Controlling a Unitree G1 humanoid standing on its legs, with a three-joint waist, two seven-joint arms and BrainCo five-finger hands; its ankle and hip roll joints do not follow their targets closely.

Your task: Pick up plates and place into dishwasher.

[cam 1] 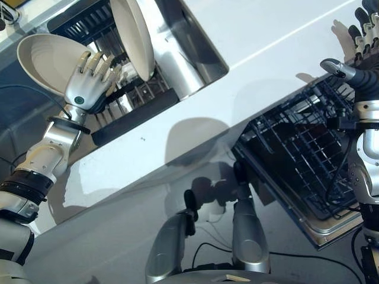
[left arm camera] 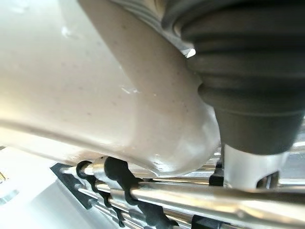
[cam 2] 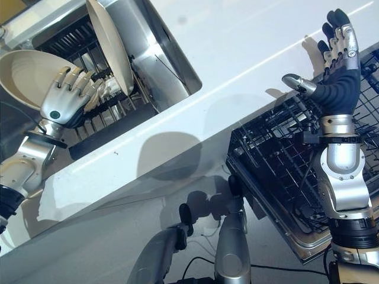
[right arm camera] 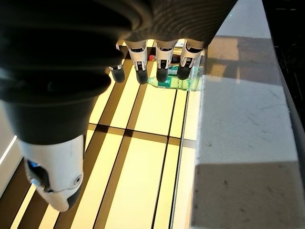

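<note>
Left eye view, nearest first: the dishwasher rack [cam 1: 296,160], a dark wire basket, stands pulled out on the right, below the white surface [cam 1: 249,71]. It holds no plates. The right hand [cam 2: 337,65] is raised over the rack's far edge, fingers straight and spread, thumb out to the side, holding nothing; the right wrist view shows those fingers [right arm camera: 162,62] extended in a row over a yellow, dark-lined floor beside the surface's edge.

Farther off, on the left, a sink [cam 1: 177,53] is sunk into the surface with a drying rack [cam 1: 118,100] of metal bars in it. The left hand [cam 1: 89,80] is at this rack, its fingers open at the rim of a cream plate [cam 1: 47,59] that tilts out toward the left. The left wrist view shows the plate's [left arm camera: 71,95] underside close against the hand's cover, above the rack's bars. A second plate [cam 1: 133,35] stands on edge in the rack just beside the hand, toward the sink's middle.
</note>
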